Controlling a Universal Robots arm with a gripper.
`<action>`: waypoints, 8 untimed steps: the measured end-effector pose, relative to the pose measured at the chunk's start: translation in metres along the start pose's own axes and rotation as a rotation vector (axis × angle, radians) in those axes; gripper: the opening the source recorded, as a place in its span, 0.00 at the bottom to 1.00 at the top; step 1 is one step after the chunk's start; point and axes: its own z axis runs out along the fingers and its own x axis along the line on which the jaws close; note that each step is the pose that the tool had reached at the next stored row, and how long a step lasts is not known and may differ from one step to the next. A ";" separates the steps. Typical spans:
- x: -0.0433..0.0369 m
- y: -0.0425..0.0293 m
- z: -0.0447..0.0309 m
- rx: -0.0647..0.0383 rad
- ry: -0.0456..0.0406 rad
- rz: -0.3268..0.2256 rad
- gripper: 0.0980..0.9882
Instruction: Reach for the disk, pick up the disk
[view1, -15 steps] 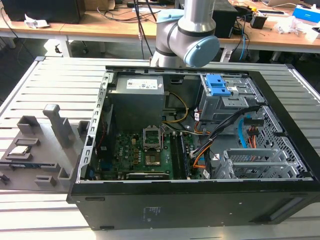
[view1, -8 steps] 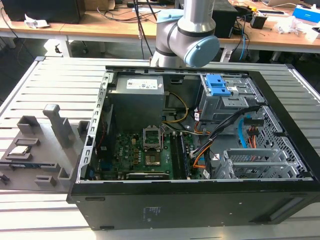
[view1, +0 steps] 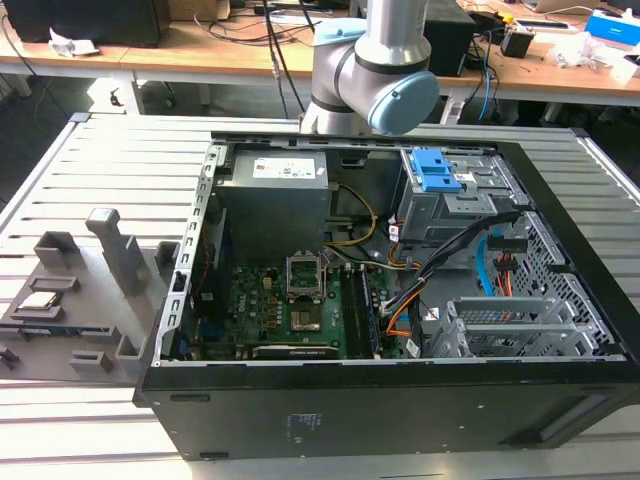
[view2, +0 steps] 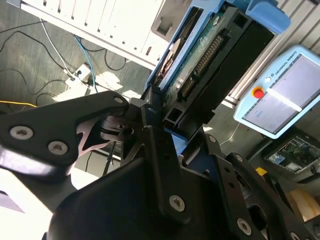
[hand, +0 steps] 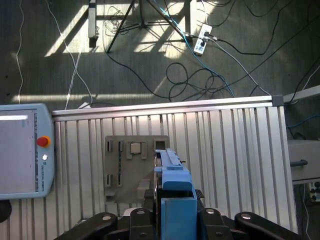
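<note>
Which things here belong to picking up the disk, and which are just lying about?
In the job: the disk; the gripper, shut on it and holding it up.
Lying about: open computer case; grey fixture tray; teach pendant; power strip and cables on the floor.

You'll see the disk framed in bright blue, its underside black with a green circuit strip (speckled with small silver contacts), set against the matte black tool. The surface is pale silver, ribbed in parallel stripes. The pendant is pale grey-blue with a red button. The motherboard shows green inside the black case.
</note>
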 end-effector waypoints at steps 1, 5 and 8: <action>0.0000 0.0000 0.0000 0.000 0.0000 0.000 0.30; 0.0001 0.0000 -0.0001 -0.001 -0.0073 -0.001 0.30; 0.0001 -0.0001 0.0000 -0.004 -0.0607 -0.006 0.30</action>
